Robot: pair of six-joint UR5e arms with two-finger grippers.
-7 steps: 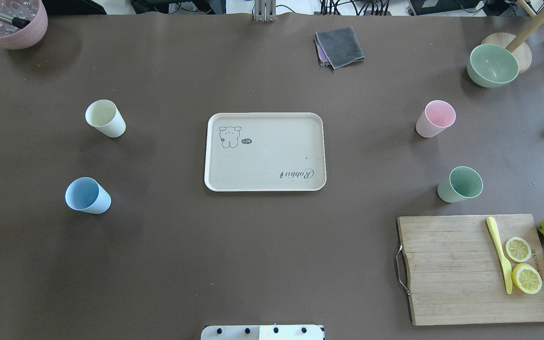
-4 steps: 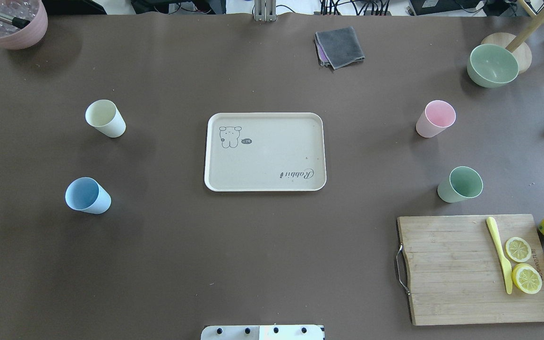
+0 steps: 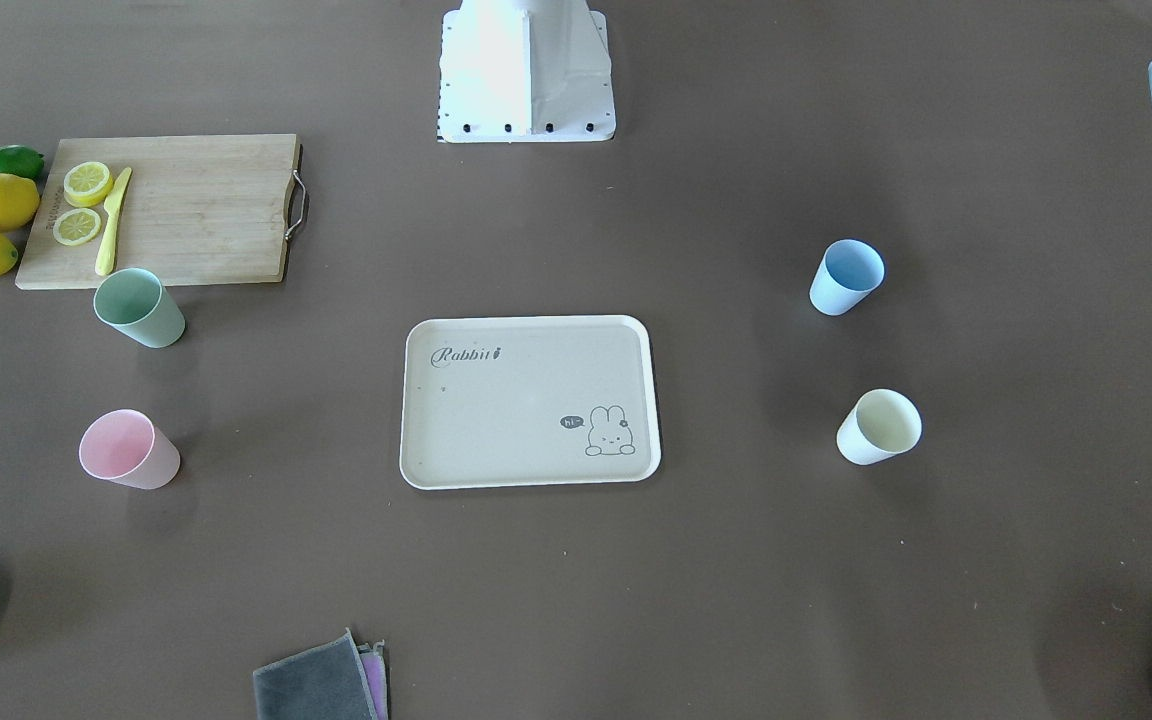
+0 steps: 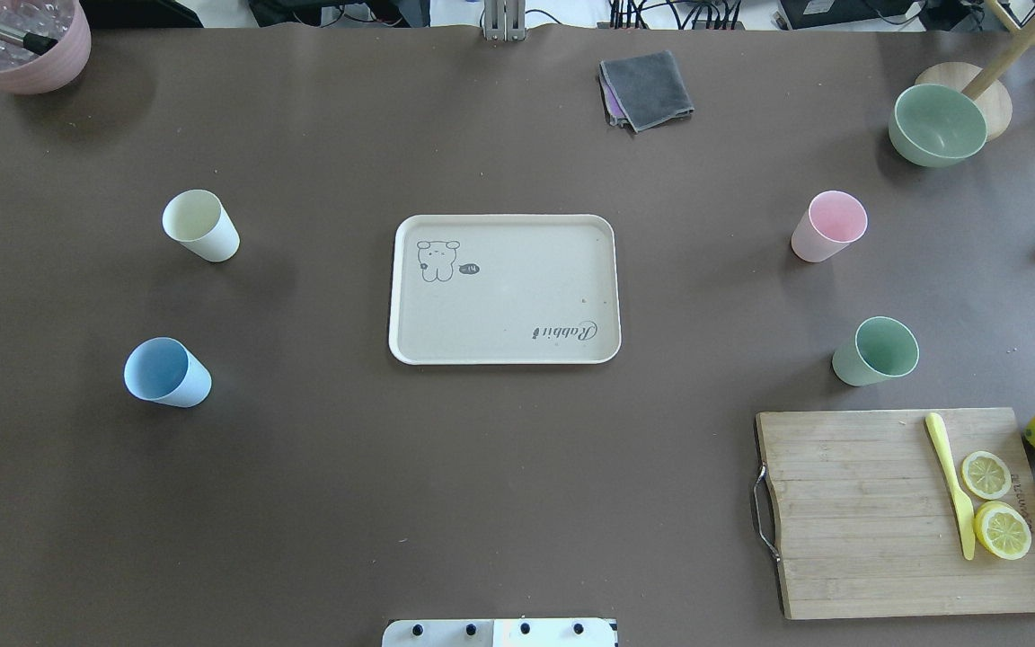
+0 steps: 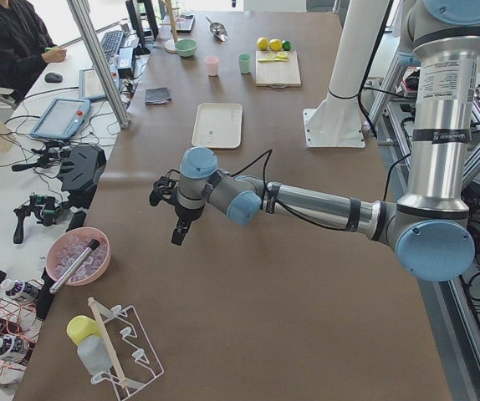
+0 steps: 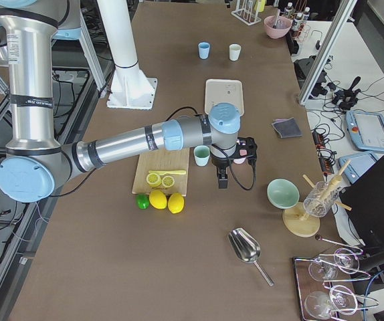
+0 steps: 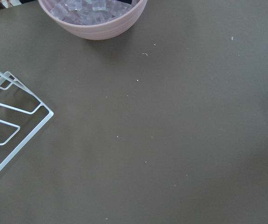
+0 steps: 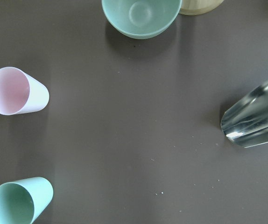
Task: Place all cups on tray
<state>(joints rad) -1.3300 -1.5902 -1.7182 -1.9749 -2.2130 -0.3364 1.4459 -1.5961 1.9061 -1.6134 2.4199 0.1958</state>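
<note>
**A:** Zero cups on the tray (image 4: pixel 517 296)?

**B:** Right, all four are left. On the bench (image 4: pixel 499 503), the light blue cup (image 4: pixel 166 372) and cream-white cup (image 4: pixel 200 225) stand upright left of it, the pink cup (image 4: pixel 828 226) and sage green cup (image 4: pixel 875 350) right. Its long axis runs left-right.

**A:** Fingers?

**B:** Left gripper (image 5: pixel 177 225), right gripper (image 6: pixel 223 176): apart or together, I cannot tell.

overhead: from behind, downward | front: opposite, steep | both share tray (image 4: pixel 517 305) | wrists: close, probably downward

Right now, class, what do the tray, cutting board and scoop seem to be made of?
Tray: likely matte plastic or fibre composite, dull speckled beige. Cutting board: wood or bamboo, visible grain strips. Scoop: polished metal, mirror-like glints.
</note>
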